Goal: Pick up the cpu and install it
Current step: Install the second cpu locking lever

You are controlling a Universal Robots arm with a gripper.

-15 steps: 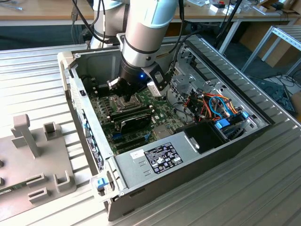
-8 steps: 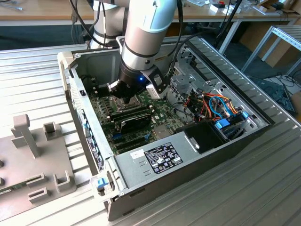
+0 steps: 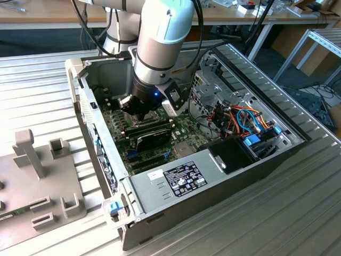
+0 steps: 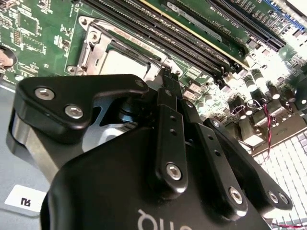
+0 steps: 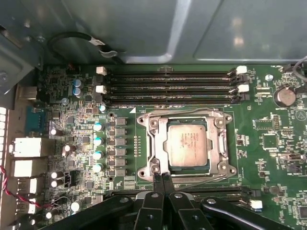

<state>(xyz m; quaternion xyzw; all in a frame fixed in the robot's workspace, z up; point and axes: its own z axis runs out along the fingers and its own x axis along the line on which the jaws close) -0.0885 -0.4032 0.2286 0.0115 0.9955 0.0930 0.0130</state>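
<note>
At the exterior view's centre the case (image 3: 213,192) is open on top; its walls, drive cage (image 3: 213,88) and cables (image 3: 242,120) hem the motherboard (image 3: 120,125).

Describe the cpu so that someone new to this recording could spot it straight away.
Find the green motherboard inside the open computer case. Below its four long black memory slots sits a square metal socket frame, and the cpu lies flat inside that frame. It is the only plain dull silver-grey square there; the gripper sits at the frame's edge.
</note>
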